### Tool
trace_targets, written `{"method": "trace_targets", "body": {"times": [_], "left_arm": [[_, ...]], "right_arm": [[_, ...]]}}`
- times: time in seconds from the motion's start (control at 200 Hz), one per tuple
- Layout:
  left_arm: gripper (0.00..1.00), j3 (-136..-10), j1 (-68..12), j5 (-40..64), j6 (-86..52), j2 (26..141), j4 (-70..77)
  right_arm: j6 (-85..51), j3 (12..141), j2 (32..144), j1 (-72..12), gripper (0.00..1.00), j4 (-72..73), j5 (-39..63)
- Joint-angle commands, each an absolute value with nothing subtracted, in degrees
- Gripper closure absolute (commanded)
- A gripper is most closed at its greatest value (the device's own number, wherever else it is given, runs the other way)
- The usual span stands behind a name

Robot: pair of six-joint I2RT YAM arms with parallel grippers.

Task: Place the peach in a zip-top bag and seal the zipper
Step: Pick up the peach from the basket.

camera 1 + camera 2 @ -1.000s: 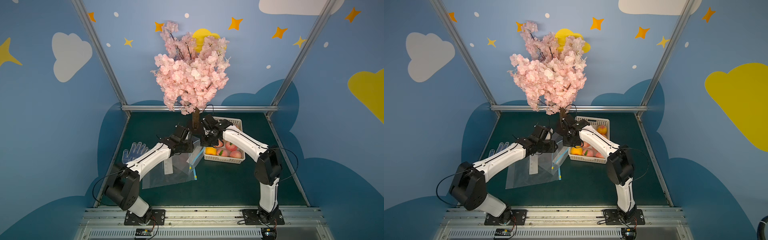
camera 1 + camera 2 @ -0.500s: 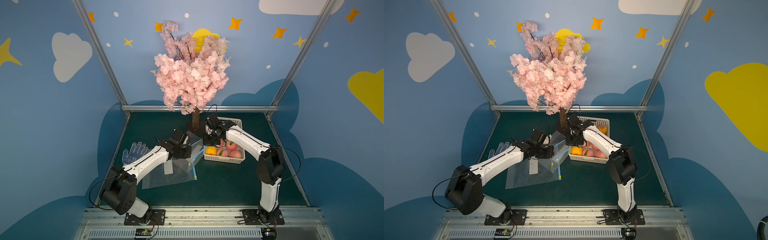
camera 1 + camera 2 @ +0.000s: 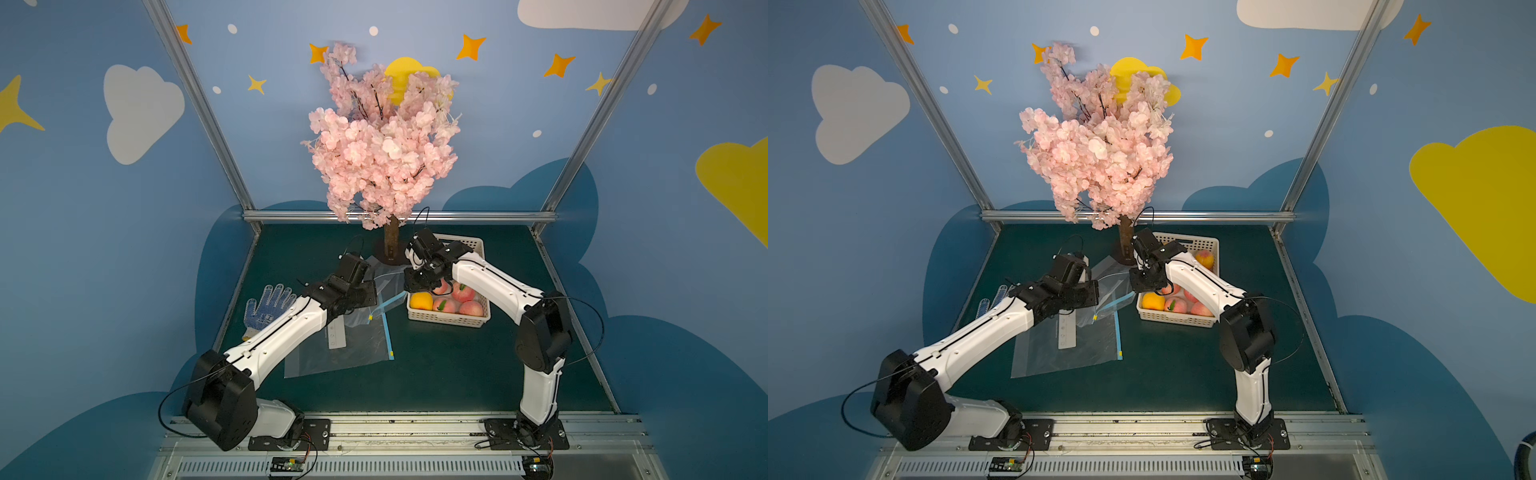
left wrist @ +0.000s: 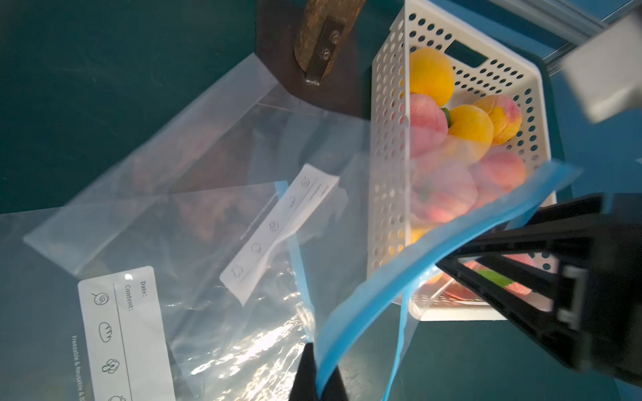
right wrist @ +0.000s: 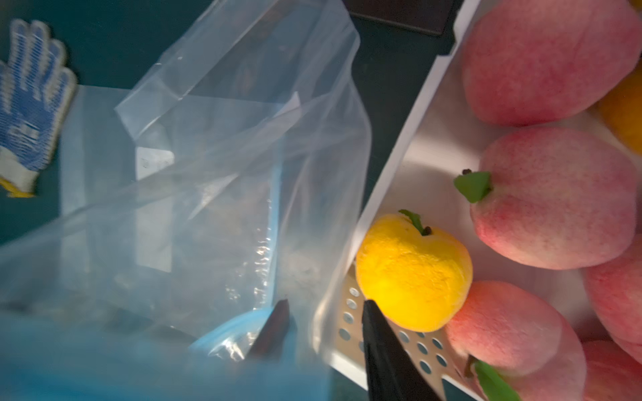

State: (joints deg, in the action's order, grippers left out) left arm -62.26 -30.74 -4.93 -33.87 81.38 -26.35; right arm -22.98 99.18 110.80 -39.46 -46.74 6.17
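A clear zip-top bag (image 3: 384,276) with a blue zipper strip (image 4: 434,250) hangs partly lifted between the arms. My left gripper (image 4: 318,361) is shut on that strip; in a top view it (image 3: 368,291) sits left of the bag. My right gripper (image 5: 326,305) is open, one finger seen through the bag film, the other finger over the basket rim beside a yellow peach (image 5: 413,274). In a top view it (image 3: 415,282) hovers at the basket's left edge. Pink peaches (image 5: 556,198) fill the white basket (image 3: 449,320).
A second zip-top bag (image 3: 353,345) with a white label lies flat under the left arm. A blue-dotted glove (image 3: 266,305) lies at the left. The blossom tree (image 3: 382,166) stands at the back, its dark base (image 4: 295,69) just behind the bags.
The left gripper shut on the zipper strip and drew back a little. The right gripper opened, let the bag go and shifted toward the basket.
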Motion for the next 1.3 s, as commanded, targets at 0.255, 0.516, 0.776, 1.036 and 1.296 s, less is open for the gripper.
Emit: {"method": "trace_targets", "body": {"times": [0.255, 0.516, 0.776, 1.036, 1.296], "left_arm": [[0.97, -68.62, -33.92, -5.86, -32.34, 91.42, -28.11], [0.97, -68.84, -34.20, -3.74, -32.60, 92.52, -26.82], [0.97, -67.83, -34.27, -2.73, -32.58, 91.96, -26.13], [0.97, -67.41, -34.28, -1.43, -32.59, 91.75, -25.84], [0.97, -67.46, -34.19, -0.63, -32.76, 91.93, -25.50]], "right_arm": [[-26.53, 88.89, 99.11, -33.91, 0.21, -45.13, 5.44], [-28.97, 84.14, 101.28, -30.79, 0.16, -49.06, -10.65], [-26.67, 97.27, 114.05, -30.10, 0.15, -54.76, -5.26], [-29.53, 106.03, 123.70, -28.89, 0.14, -55.81, -8.51], [-28.70, 107.19, 125.73, -28.23, 0.34, -55.60, -7.21]]}}
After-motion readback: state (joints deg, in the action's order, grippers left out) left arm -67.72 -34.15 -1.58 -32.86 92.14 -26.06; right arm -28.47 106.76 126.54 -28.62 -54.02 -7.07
